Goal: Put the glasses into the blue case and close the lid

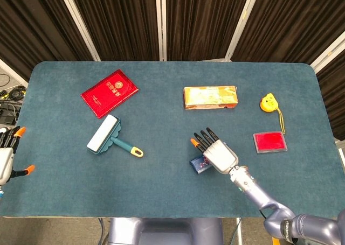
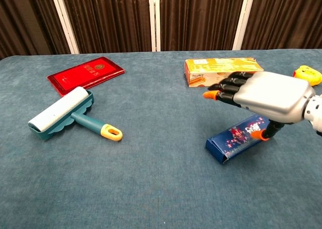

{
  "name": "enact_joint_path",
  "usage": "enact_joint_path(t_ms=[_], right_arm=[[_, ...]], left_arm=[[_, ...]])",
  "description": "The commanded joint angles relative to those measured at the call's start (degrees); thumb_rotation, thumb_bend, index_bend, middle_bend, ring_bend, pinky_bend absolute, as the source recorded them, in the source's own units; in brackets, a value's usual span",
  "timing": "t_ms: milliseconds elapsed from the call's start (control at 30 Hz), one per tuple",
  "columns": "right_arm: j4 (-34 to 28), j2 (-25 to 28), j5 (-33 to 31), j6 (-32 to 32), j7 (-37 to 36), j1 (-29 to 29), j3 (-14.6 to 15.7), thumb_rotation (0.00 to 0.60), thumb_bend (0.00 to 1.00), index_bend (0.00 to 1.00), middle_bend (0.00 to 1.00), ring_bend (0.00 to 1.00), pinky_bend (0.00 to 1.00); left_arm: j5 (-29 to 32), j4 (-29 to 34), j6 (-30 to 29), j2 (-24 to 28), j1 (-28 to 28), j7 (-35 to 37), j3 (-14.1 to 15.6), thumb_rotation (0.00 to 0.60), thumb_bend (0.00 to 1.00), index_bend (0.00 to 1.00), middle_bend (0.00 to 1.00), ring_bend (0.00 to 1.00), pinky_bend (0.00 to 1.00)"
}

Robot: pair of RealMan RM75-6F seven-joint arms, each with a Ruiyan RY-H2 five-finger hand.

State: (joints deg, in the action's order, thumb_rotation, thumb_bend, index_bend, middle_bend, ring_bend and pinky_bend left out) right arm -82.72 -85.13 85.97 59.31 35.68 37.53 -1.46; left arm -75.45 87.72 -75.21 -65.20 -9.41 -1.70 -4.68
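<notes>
The blue case (image 1: 198,165) (image 2: 234,141) lies on the table right of centre, its flower-printed lid down. No glasses show in either view. My right hand (image 1: 216,154) (image 2: 265,97) hovers over the case's right end, fingers stretched out toward the left and holding nothing. Its orange-tipped thumb reaches down to the case's near edge; I cannot tell if it touches. My left hand (image 1: 6,158) hangs at the table's far left edge in the head view, fingers apart and empty, far from the case.
A lint roller (image 1: 105,135) (image 2: 63,112) and a red booklet (image 1: 109,92) (image 2: 85,73) lie on the left half. An orange box (image 1: 210,97) (image 2: 221,69) sits behind the case. A yellow tape measure (image 1: 268,102) and a red pad (image 1: 270,142) are to the right.
</notes>
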Motion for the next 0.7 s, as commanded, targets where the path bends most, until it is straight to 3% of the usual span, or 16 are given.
enact_joint_path(t_ms=[33,333,700], right_arm=[[-2.6,1.3,0.1,1.0,-1.3,-0.2,-1.0,0.6,0.11,0.0,0.0,0.0,0.0],[-9.1,7.3,-6.5,-7.6,-1.8,1.5,-0.8,0.6,0.1,0.0,0.0,0.0,0.0],[-2.3,4.4,-7.1,-13.5,-6.2,3.6,1.0,0.6,0.1,0.0,0.0,0.0,0.0]], left_arm=[[-0.1,0.1,-0.1,-0.1,0.0,-0.4,0.1,0.6,0.0,0.0,0.0,0.0,0.0],[0.1,0.1,-0.1,-0.2,0.0,-0.6,0.0,0.6,0.0,0.0,0.0,0.0,0.0],[0.3,-0.2,0.1,-0.3,-0.1,-0.6,0.0,0.6,0.0,0.0,0.0,0.0,0.0]])
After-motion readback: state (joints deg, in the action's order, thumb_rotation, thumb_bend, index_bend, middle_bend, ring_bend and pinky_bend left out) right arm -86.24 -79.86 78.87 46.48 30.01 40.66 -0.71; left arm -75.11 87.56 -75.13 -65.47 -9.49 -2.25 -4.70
